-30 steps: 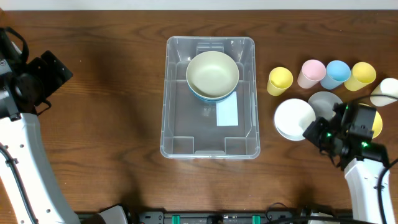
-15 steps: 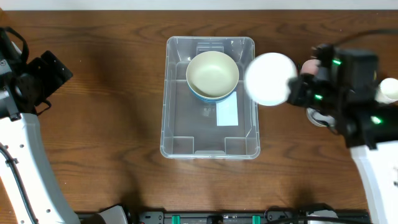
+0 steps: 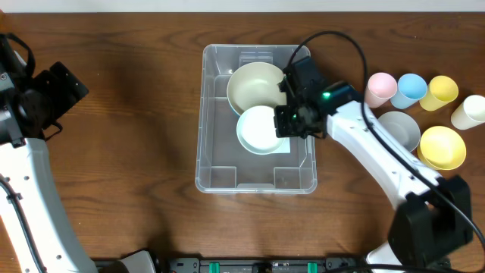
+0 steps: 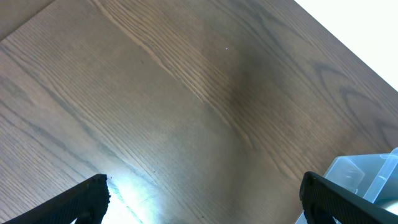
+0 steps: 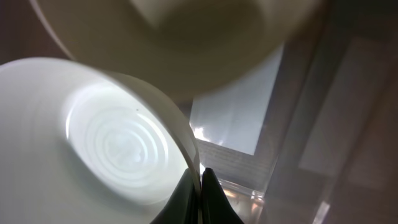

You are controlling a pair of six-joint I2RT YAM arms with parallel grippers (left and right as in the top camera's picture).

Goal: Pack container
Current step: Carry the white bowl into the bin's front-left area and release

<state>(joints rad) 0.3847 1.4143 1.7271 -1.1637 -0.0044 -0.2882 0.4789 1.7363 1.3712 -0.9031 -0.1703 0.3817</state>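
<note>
fingers (image 5: pixel 214 200) of the right gripper (image 5: pixel 201 182) pinched tight on the rim of the white bowl (image 3: pixel 260 130), the lip caught between them. and that bowl is in the bin (image 3: pixel 201 114) now! a second ago it sat out on the table (image 3: pixel 136 152) at the bin's 3 o'clock, beside the grey bowl (image 3: pixel 399 129). half a second ago it was sailing in over the right wall. now it hangs low inside, just at 6 o'clock of the cream bowl (image 3: pixel 258 86), covering most of the label (image 5: pixel 239 115). whether it touches the base i cannot tell. my read: this bowl is nearly packed, only the let-go left, with the yellow bowl (image 3: pixel 442 147), the grey bowl and the cups (image 3: pixel 411 89) waiting out at 3 o'clock. the bin itself sits mid-table, unmoved. right arm stretches in from 4 o'clock, forearm slanting across the right wall, wrist above that rim, gripper aimed toward 9 o'clock. left gripper (image 4: pixel 204 182) spread wide on nothing, parked way out at 9 o'clock, well apart from the bin, same as before.
</note>
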